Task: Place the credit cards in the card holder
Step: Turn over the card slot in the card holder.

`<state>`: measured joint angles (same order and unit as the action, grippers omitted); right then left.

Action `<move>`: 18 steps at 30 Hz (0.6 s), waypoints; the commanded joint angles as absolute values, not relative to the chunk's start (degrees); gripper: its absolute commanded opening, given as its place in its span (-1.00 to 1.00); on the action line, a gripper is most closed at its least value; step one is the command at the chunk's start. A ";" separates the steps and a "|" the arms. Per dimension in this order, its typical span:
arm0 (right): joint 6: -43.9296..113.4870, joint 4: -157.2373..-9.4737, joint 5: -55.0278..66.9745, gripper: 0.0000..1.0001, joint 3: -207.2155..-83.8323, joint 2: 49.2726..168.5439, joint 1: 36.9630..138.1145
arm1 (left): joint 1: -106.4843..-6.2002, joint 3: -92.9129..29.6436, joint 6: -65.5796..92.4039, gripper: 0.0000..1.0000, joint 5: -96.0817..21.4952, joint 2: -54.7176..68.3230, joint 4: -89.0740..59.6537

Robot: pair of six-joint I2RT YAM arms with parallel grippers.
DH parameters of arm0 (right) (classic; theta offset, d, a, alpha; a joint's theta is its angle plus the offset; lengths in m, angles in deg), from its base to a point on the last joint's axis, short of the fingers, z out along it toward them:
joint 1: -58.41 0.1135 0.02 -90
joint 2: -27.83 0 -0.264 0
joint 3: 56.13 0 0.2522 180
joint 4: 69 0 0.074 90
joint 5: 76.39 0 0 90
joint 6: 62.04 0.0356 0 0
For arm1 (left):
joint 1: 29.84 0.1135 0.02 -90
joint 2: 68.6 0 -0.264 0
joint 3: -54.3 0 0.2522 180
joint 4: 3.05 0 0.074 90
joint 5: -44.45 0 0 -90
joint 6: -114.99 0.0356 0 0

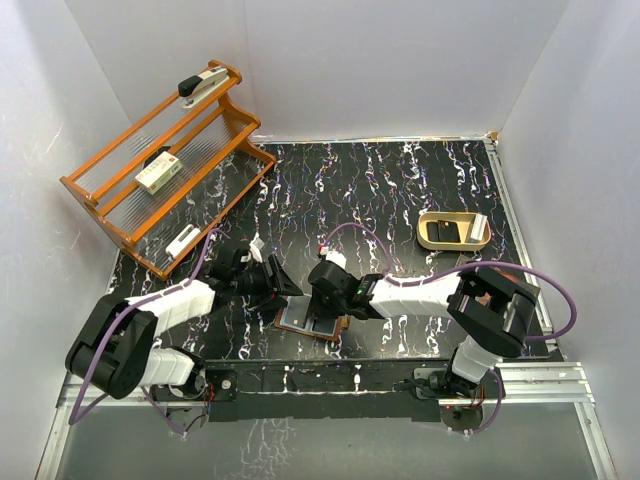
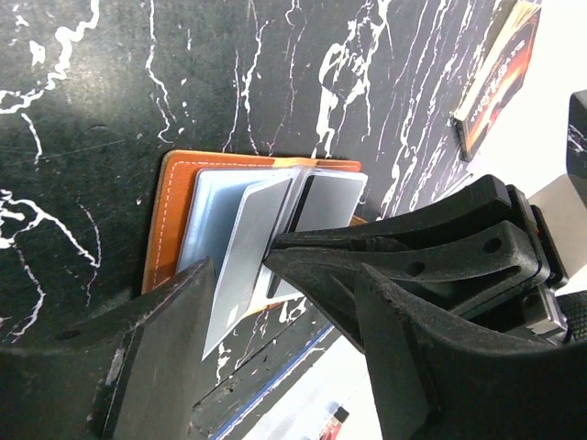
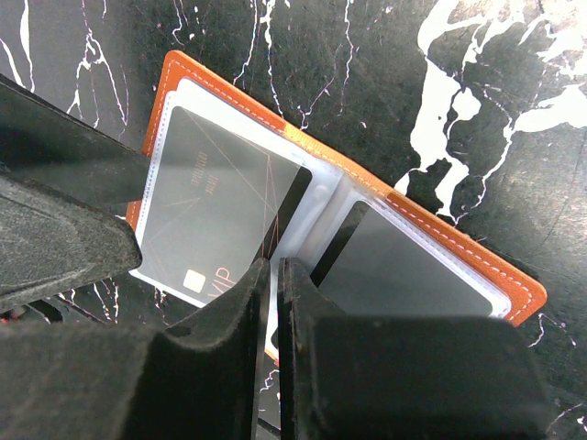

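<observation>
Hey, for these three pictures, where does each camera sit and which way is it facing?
Top external: above and behind the arms, facing down at the table; both arms, left gripper and right gripper show.
Left wrist: on the left arm, facing down at the card holder; its open fingers frame the view.
Right wrist: on the right arm, facing down at the same holder; its closed fingers fill the bottom.
Shared: each wrist view also catches the other arm's gripper.
</observation>
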<state>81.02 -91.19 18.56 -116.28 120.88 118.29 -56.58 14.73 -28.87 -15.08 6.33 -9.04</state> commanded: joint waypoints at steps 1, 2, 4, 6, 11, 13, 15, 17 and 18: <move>80.06 -92.69 19.07 -0.84 -115.42 122.73 118.50 | -56.47 14.91 -29.84 0.19 -11.96 6.54 -6.44; 80.04 -92.69 19.03 -0.84 -115.42 122.89 118.48 | -56.53 14.81 -29.93 0.18 -11.82 6.32 -6.44; 79.86 -92.65 18.85 -0.84 -115.42 123.16 118.53 | -56.56 14.51 -30.05 0.16 -11.51 5.85 -6.79; 79.84 -92.41 18.73 -0.85 -115.35 123.27 118.53 | -56.64 14.31 -30.25 0.10 -11.17 5.23 -7.18; 79.07 -90.74 18.58 -0.85 -114.87 122.64 118.53 | -57.07 14.66 -30.37 -0.19 -11.09 4.63 -7.78; 78.79 -90.27 18.81 -0.84 -114.77 122.05 118.53 | -57.26 15.01 -30.22 -0.36 -12.10 4.50 -8.54; 78.55 -90.15 19.02 -0.84 -114.76 121.58 118.53 | -57.42 15.35 -30.12 -0.47 -13.02 4.29 -8.98; 78.32 -89.97 19.07 -0.83 -114.80 121.36 118.53 | -57.73 15.59 -29.99 -0.49 -14.00 4.12 -9.07; 78.21 -89.97 19.07 -0.83 -114.80 121.26 118.53 | -57.91 15.70 -29.95 -0.49 -14.39 4.16 -9.09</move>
<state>79.86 -89.92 18.22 -115.95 120.93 118.29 -57.22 15.02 -30.14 -13.52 5.81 -7.89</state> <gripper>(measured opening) 0.079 0.260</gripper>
